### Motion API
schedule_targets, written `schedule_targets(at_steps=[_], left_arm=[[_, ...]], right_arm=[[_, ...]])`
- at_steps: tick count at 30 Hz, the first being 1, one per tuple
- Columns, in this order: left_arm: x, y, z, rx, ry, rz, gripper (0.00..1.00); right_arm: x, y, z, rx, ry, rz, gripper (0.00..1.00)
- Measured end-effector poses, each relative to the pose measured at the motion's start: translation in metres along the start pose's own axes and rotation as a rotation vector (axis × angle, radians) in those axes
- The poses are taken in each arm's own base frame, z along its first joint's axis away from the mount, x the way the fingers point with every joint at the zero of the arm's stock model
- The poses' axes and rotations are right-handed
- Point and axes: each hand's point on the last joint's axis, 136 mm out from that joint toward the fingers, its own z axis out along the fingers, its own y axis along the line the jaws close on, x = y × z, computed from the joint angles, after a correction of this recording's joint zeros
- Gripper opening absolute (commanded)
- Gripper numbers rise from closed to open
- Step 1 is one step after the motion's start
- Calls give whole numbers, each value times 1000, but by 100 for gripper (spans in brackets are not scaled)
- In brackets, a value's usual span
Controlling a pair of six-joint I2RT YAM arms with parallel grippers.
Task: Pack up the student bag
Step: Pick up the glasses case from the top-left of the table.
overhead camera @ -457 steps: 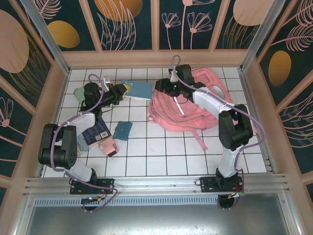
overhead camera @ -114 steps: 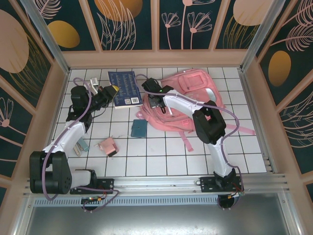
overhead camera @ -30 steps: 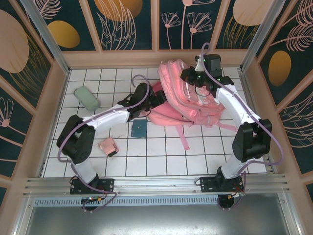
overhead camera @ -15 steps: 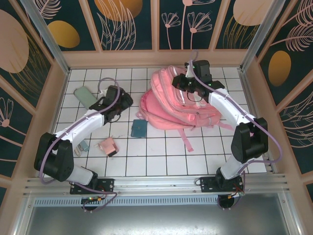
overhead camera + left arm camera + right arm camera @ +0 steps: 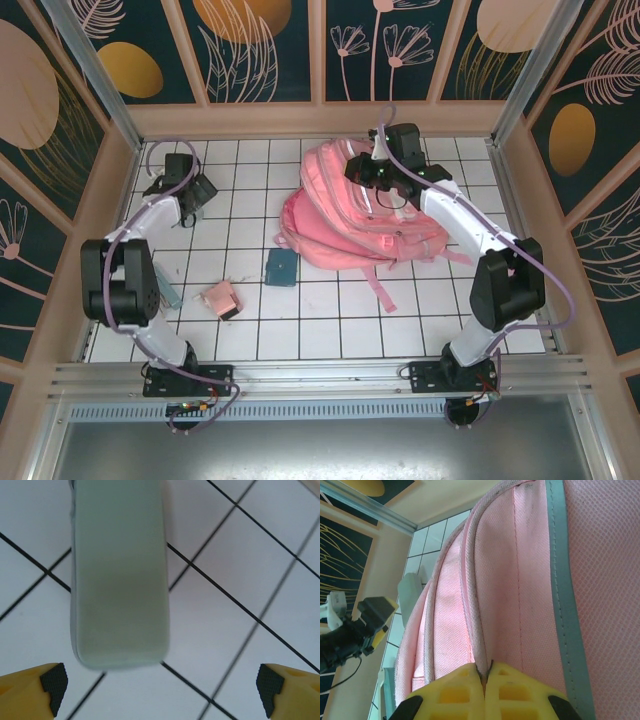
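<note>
Student bag (image 5: 365, 215), one only: a large, soft backpack of pink mesh-woven fabric with piped seams and a pale grey stripe (image 5: 560, 580). It lies slumped at the far middle of the white tiled table (image 5: 330, 320), its pink straps trailing toward the near side.

Two arms are at work. The right gripper (image 5: 362, 170) is at the bag's far left upper edge. In the right wrist view its yellow fingers (image 5: 507, 685) are pressed together, pinching a seam of the pink fabric between them.

The left gripper (image 5: 195, 195) hangs at the far left of the table. Its jaws stand wide, with the black-tipped yellow fingertips (image 5: 50, 682) well apart and gripping nothing. Directly below it lies one pale green, smooth, round-cornered oblong case (image 5: 120, 575), flat on the tiles.

Three smaller things lie on the near left tiles. One is a flat teal rectangular pouch (image 5: 282, 267) just beside the bag. One is a small pink box-like item (image 5: 220, 299). One is a slim teal piece (image 5: 166, 294) half hidden by the left arm.
</note>
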Motion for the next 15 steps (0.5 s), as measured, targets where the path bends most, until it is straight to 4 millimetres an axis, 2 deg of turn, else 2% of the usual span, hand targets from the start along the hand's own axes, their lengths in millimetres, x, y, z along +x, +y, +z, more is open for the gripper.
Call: schedule_targets(at_steps=[4, 8, 15], left_arm=[[-14, 7, 27, -42, 15, 4, 99], [-20, 17, 50, -73, 44, 3, 99], [-13, 26, 83, -112, 101, 21, 97]], right_arm=[[0, 0, -1, 2, 2, -2, 0], [-1, 0, 0, 6, 6, -3, 0], [-5, 1, 3, 16, 16, -8, 0]])
